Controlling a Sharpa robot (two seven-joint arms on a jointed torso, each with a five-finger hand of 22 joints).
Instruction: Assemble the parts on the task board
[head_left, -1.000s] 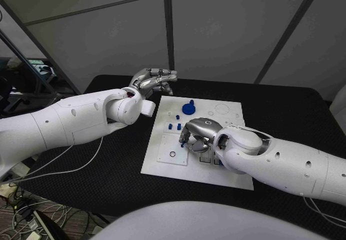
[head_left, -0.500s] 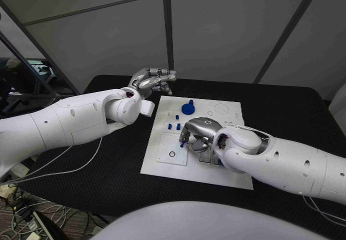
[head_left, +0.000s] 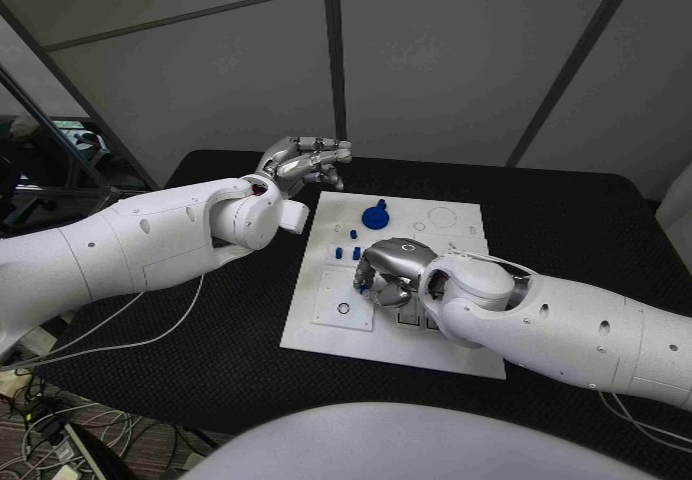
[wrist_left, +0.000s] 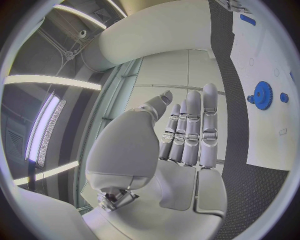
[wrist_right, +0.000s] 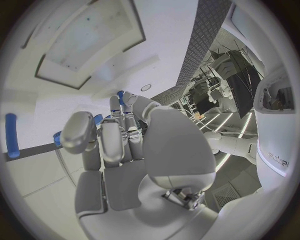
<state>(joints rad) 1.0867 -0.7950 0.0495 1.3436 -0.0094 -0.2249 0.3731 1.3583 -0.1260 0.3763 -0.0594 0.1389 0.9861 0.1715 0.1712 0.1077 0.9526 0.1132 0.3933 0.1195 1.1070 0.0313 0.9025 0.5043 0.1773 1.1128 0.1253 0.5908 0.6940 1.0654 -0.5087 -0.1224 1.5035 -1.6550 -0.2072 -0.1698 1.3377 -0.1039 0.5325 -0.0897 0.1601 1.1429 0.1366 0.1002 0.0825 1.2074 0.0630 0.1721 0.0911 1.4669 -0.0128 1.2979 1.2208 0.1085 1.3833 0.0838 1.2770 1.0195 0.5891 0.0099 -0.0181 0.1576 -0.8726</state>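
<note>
Fingers of our right silver hand (head_left: 392, 272) curl down onto the white rectangular task board (head_left: 459, 352) (grasp unclear), small blue parts (head_left: 348, 253) beside them; our left silver hand (head_left: 304, 162) hangs released beyond the board.

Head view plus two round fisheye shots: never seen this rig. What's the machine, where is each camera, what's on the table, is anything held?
It is a robot with two white arms, each ending in a silver many-fingered hand. The head view looks down from the robot's head; each round picture comes from a camera at one wrist, behind that arm's own hand. On the black table lies a white board carrying small blue parts, including a gear and little pegs. The left hand hovers beyond the board's far corner, holding nothing. The right hand is down on the board's middle with something blue at its fingertips; whether it grips it, I cannot tell.
</note>
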